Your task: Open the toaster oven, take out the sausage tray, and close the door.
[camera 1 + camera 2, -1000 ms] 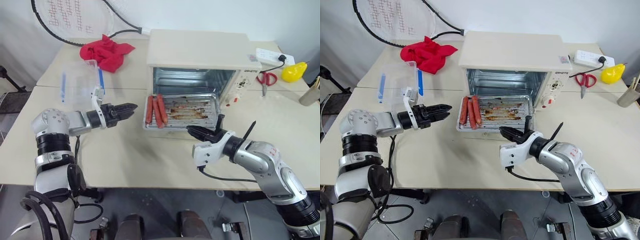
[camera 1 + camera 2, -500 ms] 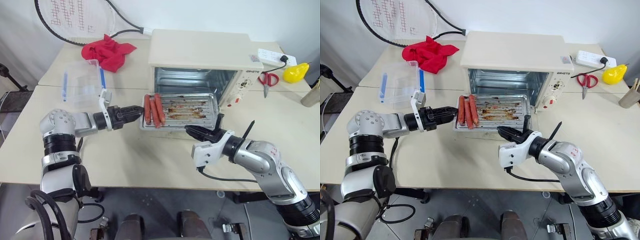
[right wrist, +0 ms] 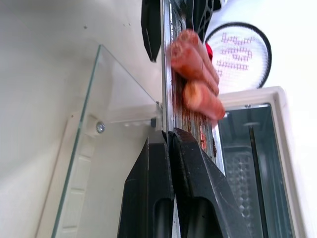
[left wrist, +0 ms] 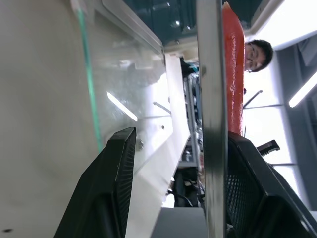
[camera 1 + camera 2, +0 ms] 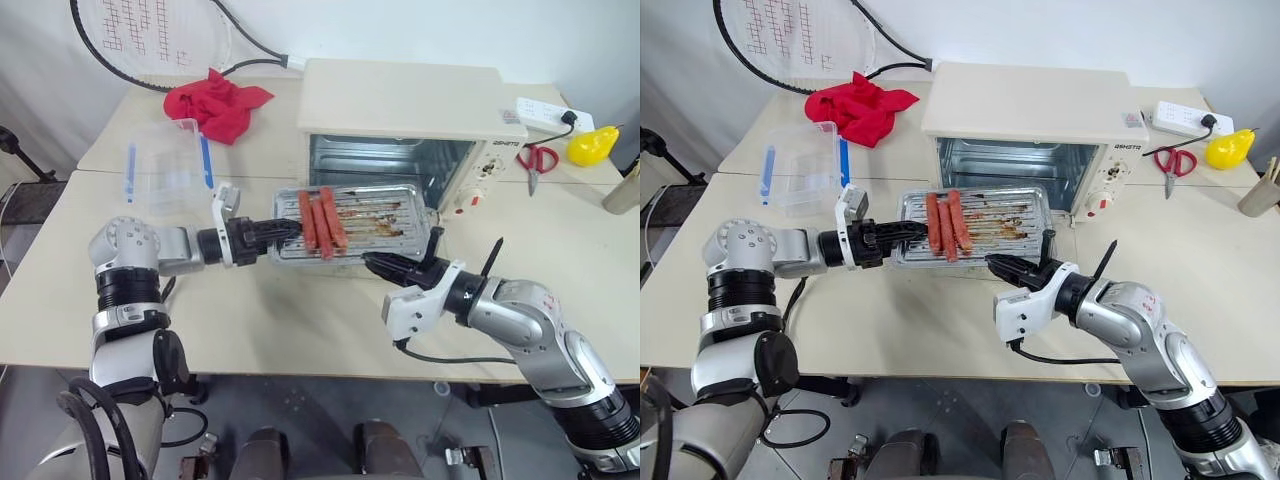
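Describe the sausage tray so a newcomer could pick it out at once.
Find the cream toaster oven at the back of the table, its door folded down. Just in front of its opening sits the sausage tray, pinched by the right claw. It is the only shallow silver pan, grease-stained, carrying three reddish sausages.

sausage tray in front of toaster oven, plastic box left, scissors right

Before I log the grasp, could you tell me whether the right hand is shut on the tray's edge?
Yes, in the right wrist view the right hand is pinched on the near rim of the sausage tray.
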